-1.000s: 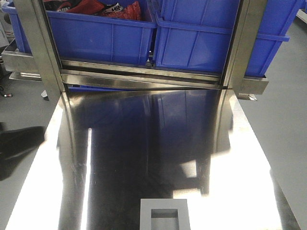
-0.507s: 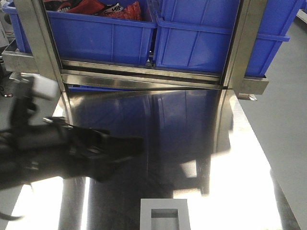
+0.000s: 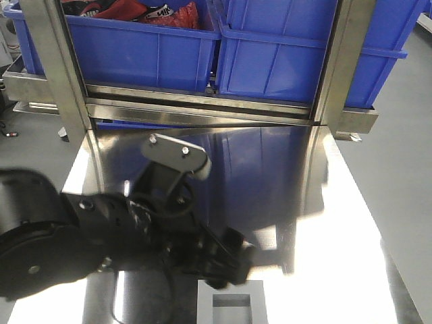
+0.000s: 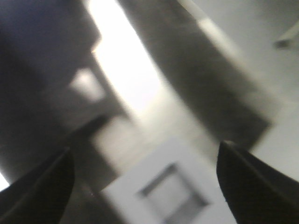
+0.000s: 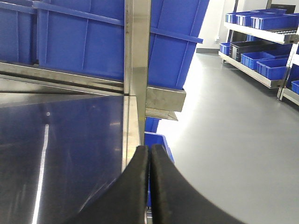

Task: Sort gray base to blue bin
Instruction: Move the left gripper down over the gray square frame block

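Your counter (image 3: 337, 223) is polished steel, mirroring the steel rack (image 3: 202, 108) at its far edge. On that rack a left-hand blue bin (image 3: 135, 50) and a right-hand blue bin (image 3: 290, 61) stand side by side. Gray floor (image 5: 224, 116) runs past the counter to shelving (image 5: 261, 51) stacked with more blue crates.

The gray base (image 3: 231, 307) lies recess-up at the counter's near edge, where it lay a second ago. Half a second ago your left arm (image 3: 101, 236) was a blur over the counter's left side. It now reaches right, and its tip overlaps the base's far edge.

The left gripper (image 4: 145, 151) is spread wide above the base (image 4: 173, 196), apart from it, one fingertip on either side of the view. That view is smeared, so you cannot judge its height. The right gripper (image 5: 149, 151) is pressed together on nothing, off the counter's right edge.

The front view cuts off the base's near end. The red things (image 3: 128, 10) in the left-hand bin are cropped and unclear.
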